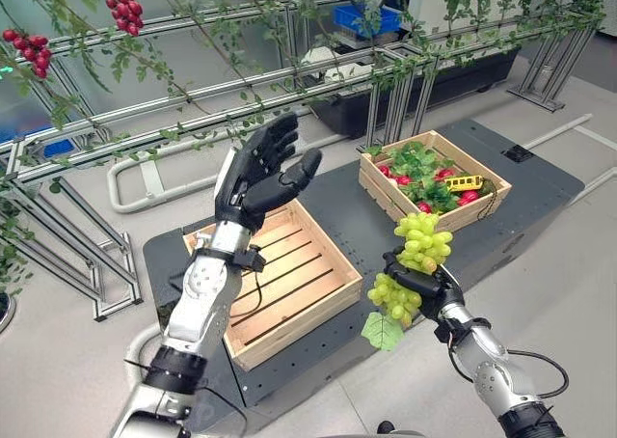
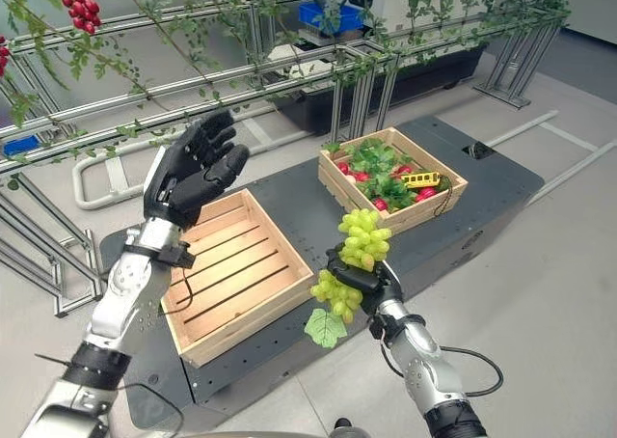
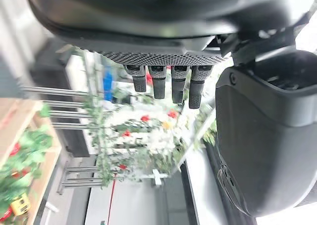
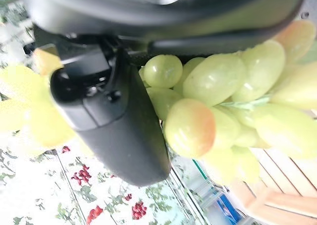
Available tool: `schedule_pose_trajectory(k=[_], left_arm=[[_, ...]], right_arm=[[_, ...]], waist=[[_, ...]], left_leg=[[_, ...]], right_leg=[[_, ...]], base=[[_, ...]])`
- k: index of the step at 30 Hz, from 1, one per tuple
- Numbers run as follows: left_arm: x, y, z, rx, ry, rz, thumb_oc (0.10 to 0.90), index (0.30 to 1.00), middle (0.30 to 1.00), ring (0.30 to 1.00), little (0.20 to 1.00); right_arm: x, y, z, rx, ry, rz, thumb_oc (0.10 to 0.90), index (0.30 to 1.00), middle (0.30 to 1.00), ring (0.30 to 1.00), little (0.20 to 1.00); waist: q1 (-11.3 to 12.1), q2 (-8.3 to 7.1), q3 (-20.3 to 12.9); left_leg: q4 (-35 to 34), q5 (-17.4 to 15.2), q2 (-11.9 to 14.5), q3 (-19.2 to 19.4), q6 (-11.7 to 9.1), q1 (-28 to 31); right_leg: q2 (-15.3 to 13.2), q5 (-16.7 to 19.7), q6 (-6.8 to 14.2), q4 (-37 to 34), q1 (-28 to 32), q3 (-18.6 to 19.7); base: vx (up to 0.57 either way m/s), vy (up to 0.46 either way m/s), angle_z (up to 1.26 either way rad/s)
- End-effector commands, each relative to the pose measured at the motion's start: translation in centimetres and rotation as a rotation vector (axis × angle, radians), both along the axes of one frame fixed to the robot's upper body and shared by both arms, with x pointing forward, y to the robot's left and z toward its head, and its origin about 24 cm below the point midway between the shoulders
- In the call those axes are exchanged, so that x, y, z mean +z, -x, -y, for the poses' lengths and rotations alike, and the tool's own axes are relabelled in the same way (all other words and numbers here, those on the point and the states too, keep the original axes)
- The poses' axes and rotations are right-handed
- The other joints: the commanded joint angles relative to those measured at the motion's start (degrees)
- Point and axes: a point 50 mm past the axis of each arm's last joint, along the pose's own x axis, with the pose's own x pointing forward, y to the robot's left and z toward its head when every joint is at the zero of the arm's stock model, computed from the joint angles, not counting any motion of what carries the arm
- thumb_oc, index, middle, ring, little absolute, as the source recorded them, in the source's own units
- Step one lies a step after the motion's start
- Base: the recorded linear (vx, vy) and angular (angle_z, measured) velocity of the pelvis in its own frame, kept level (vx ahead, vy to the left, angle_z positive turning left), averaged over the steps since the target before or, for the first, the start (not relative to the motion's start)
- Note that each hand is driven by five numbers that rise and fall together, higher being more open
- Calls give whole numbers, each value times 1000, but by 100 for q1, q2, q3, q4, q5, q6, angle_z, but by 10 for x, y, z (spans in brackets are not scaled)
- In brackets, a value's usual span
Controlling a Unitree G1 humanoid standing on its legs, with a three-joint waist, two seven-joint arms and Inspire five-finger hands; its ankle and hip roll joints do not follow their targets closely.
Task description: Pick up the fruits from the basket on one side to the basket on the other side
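Observation:
My right hand point(image 1: 431, 287) is shut on a bunch of green grapes point(image 1: 420, 241) with a green leaf point(image 1: 383, 331), held in the air between the two crates, near the front edge of the dark platform. The grapes point(image 4: 218, 96) press against the palm in the right wrist view. An empty slatted wooden crate point(image 1: 280, 274) sits on the left of the platform. A second wooden crate point(image 1: 434, 177) at the right holds leafy greens, red fruit and a yellow toy. My left hand point(image 1: 258, 173) is raised open above the empty crate's far left corner, holding nothing; its fingers point(image 3: 171, 81) are straight.
The dark platform point(image 1: 366, 216) carries both crates and stands on a grey floor. Behind it runs a metal frame point(image 1: 193, 100) with vines and clusters of red berries point(image 1: 125, 9). A dark planter trough point(image 1: 424, 81) sits further back.

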Motion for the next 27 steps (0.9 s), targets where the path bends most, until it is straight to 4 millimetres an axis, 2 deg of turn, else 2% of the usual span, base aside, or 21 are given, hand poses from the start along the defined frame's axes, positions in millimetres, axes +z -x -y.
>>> schedule_pose_trajectory(k=[1, 4, 9, 10, 11, 12, 13, 14, 15, 17, 18, 23, 27], left_arm=[[14, -11, -9, 19, 45, 84, 800, 900, 900, 900, 900], [-31, 3, -23, 95, 118, -81, 800, 900, 900, 900, 900], [-64, 19, -34, 152, 142, -202, 800, 900, 900, 900, 900], [-67, 23, -36, 161, 143, -210, 800, 900, 900, 900, 900], [-70, 28, -41, 190, 150, -212, 800, 900, 900, 900, 900], [-71, 29, -42, 197, 152, -213, 800, 900, 900, 900, 900], [-73, 41, -53, 279, 162, -198, 800, 900, 900, 900, 900], [-71, 45, -58, 296, 170, -187, 800, 900, 900, 900, 900], [-64, 44, -63, 299, 157, -172, 800, 900, 900, 900, 900], [-62, 36, -58, 272, 138, -174, 800, 900, 900, 900, 900], [-61, 31, -54, 266, 133, -166, 800, 900, 900, 900, 900], [-56, 25, -49, 271, 125, -125, 800, 900, 900, 900, 900], [-44, 23, -48, 266, 86, -76, 800, 900, 900, 900, 900]], right_arm=[[71, -19, 2, -4, -9, 412, 400, 300, 300, 300, 300], [78, -10, 11, -13, -10, 460, 400, 300, 300, 300, 300], [87, -8, 25, -62, 14, 498, 400, 300, 300, 300, 300], [90, -8, 28, -62, 17, 506, 400, 300, 300, 300, 300], [92, -9, 30, -43, 15, 514, 400, 300, 300, 300, 300], [93, -9, 30, -39, 14, 516, 400, 300, 300, 300, 300], [99, -16, 24, 29, 3, 534, 400, 300, 300, 300, 300], [103, -21, 19, 55, 8, 547, 400, 300, 300, 300, 300], [107, -30, 8, 71, 14, 562, 400, 300, 300, 300, 300], [106, -31, 6, 38, 16, 551, 400, 300, 300, 300, 300], [106, -30, 5, 40, 7, 548, 400, 300, 300, 300, 300], [103, -23, 11, 43, 3, 546, 400, 300, 300, 300, 300], [98, -16, 17, 25, 1, 525, 400, 300, 300, 300, 300]], waist=[[-28, -78, -339], [-66, -149, -309], [-62, -271, -250], [-11, -324, -215], [105, -367, -168], [134, -379, -168], [445, -341, -82], [580, -291, -65], [686, -223, -34], [638, -199, -44], [602, -198, -55], [457, -192, -150], [265, -141, -178]], left_leg=[[8, -270, 59, 33, 124, -122], [8, -261, 117, 160, 120, -83], [125, -204, 117, 111, 91, -1], [601, -260, 64, -102, 84, -183], [1129, -349, -161, -685, 132, -492], [1220, -366, -231, -828, 152, -578], [1173, -518, -786, -1935, 380, -776], [912, -471, -951, -2308, 458, -776], [805, -460, -966, -2261, 518, -758], [786, -466, -903, -2018, 531, -799], [680, -422, -928, -2117, 541, -781], [257, -323, -897, -2036, 538, -604], [125, -407, -896, -1753, 611, -467]], right_leg=[[33, -251, -315, 12, 150, -67], [102, -268, -365, 12, 137, -9], [315, -279, -525, 12, 182, 312], [318, -239, -567, 12, 171, 430], [324, -176, -591, 12, 121, 633], [321, -156, -590, 12, 90, 679], [388, -50, -567, 29, 6, 1044], [451, -48, -568, 104, -74, 1189], [520, -155, -574, 250, -171, 1316], [495, -189, -568, 315, -212, 1284], [485, -186, -537, 314, -237, 1267], [440, -55, -433, 73, -227, 1307], [357, 28, -302, 35, -279, 1418]], base=[[-31, -121, -15], [-22, -166, -14], [-16, -101, -13], [-52, -37, -20], [-62, -19, -22], [-130, 72, -38], [-149, 123, -83], [-219, 213, -178], [-153, 162, -194], [-127, 148, -160], [-134, 158, -144], [-90, 156, -44], [-72, 206, -17]])
